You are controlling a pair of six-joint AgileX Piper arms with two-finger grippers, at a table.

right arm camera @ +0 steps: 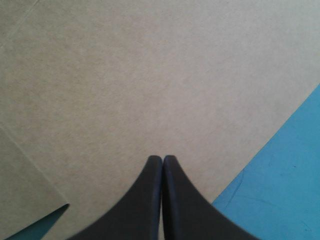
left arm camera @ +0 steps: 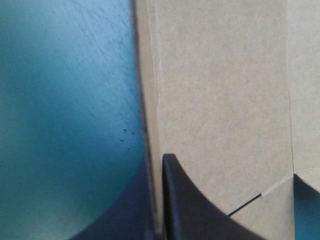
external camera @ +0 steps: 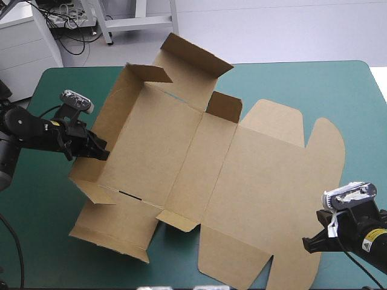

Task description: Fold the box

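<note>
We judge the box (external camera: pixel 181 157), its left side lifted off the tabletop (external camera: pixel 302 84) and walls part-raised, light and stiff, bending only at scores; left tool (external camera: pixel 100 151) pinches its left wall (external camera: pixel 112 112), a sound hold; right tool (external camera: pixel 308 244) sits closed, empty, over the lid (external camera: pixel 272 181) edge.

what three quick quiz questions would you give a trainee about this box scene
1. True or false: the left hand grips a raised wall of the box.
2. The lid panel is: A flat on the teal-green cover, B standing upright, C folded over the tray.
3. Fill in: the fingers of the right hand are ___.
Key: 1 true; 2 A; 3 shut.
</note>
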